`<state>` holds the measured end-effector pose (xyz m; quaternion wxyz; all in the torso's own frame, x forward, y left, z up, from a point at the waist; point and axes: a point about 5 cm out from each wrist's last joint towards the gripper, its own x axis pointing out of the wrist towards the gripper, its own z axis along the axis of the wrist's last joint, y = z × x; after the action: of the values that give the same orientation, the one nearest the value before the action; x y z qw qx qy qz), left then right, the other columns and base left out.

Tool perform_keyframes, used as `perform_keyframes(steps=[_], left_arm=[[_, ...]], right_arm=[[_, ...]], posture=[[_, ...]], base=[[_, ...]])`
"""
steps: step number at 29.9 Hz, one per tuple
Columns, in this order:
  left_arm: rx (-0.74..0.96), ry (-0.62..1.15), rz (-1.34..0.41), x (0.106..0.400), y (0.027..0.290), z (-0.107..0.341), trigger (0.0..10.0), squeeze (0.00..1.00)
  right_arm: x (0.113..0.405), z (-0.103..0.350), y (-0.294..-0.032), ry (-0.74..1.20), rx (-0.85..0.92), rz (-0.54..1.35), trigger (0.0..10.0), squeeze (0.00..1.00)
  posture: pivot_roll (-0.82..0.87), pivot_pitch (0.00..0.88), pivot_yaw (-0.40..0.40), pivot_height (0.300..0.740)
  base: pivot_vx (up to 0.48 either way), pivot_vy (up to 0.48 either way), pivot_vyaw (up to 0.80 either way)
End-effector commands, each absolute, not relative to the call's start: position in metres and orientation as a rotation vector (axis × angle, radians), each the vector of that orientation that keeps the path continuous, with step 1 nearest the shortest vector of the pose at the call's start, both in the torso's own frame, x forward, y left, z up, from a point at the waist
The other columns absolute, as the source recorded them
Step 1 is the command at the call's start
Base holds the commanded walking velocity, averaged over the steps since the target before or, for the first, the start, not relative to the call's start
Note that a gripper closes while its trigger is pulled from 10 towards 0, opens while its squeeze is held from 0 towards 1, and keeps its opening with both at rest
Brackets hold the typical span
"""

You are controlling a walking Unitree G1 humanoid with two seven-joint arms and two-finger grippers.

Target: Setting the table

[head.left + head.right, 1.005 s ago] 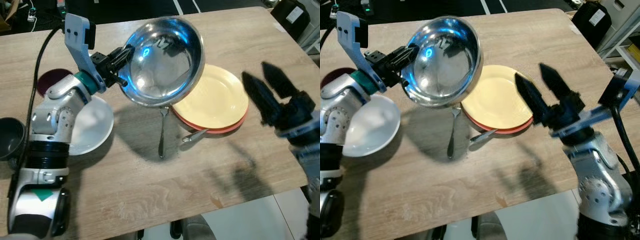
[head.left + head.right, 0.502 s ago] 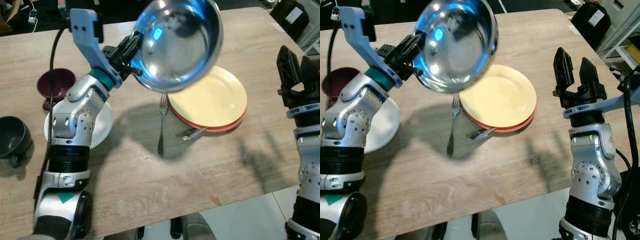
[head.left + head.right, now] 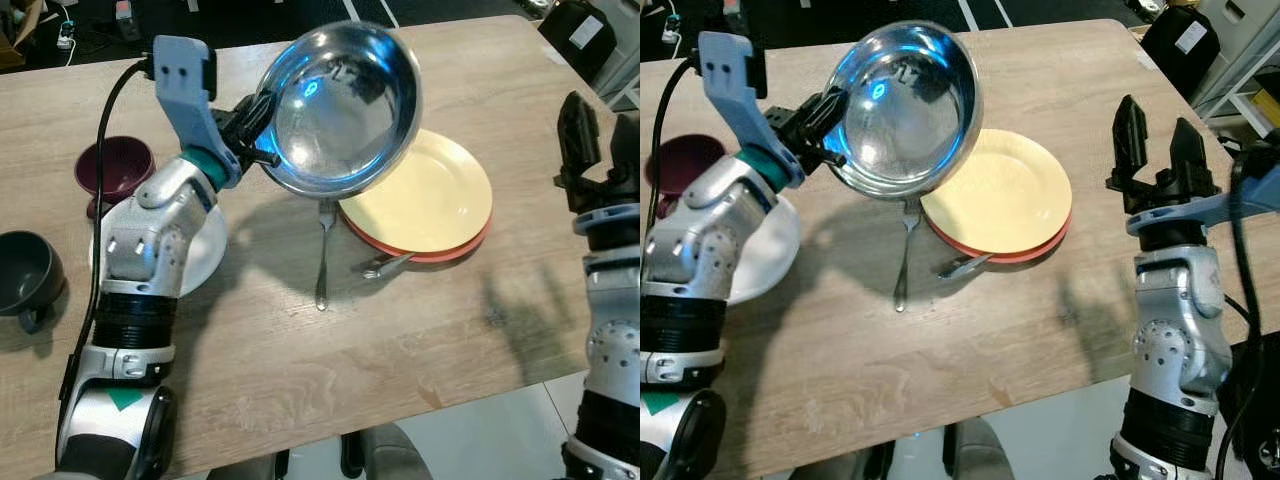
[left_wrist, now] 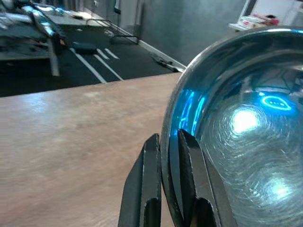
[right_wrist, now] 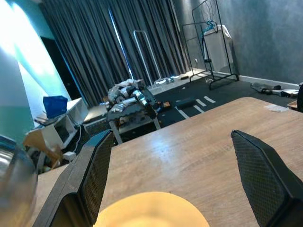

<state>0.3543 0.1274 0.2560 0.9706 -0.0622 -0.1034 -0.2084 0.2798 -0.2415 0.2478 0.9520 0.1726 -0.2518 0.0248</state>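
1. Left gripper (image 3: 262,130), upper centre of the left eye view: fingers pinched on the rim of the steel bowl (image 3: 340,110), one inside and one outside, as the left wrist view confirmed
2. Steel bowl: held tilted in the air above the table (image 3: 300,380), overlapping the upper left edge of the yellow plate (image 3: 430,195), which lay on an orange plate (image 3: 470,245)
3. Fork (image 3: 322,255) and spoon (image 3: 388,266): on the table just below the bowl, lower centre
4. Right gripper (image 3: 1152,150), right edge: raised, fingers spread, grasping nothing
5. Step judged: carrying the bowl to its place; next, level it, lower it and release
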Motion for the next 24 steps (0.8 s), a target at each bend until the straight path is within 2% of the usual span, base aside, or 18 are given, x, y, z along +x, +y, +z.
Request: perform_keyframes(steps=[1,13,24], left_arm=[[-0.117,-0.228,-0.383,0.354,0.129,0.255,10.0,0.0],[-0.076,-0.244,-0.319,0.358,0.129,0.256,10.0,0.0],[-0.078,-0.252,-0.338,0.358,0.123,0.254,10.0,0.0]], right_arm=[[0.28,0.241,-0.244,-0.49,0.343,0.025,10.0,0.0],[0.283,0.239,-0.241,-0.485,0.34,0.02,10.0,0.0],[0.284,0.239,-0.243,-0.489,0.331,0.015,10.0,0.0]], posture=[[0.11,0.123,0.052,0.74],[0.11,0.113,0.05,0.74],[0.1,0.101,0.049,0.74]], base=[[0.0,0.0,0.0],[0.0,0.0,0.0],[-0.27,0.0,0.0]])
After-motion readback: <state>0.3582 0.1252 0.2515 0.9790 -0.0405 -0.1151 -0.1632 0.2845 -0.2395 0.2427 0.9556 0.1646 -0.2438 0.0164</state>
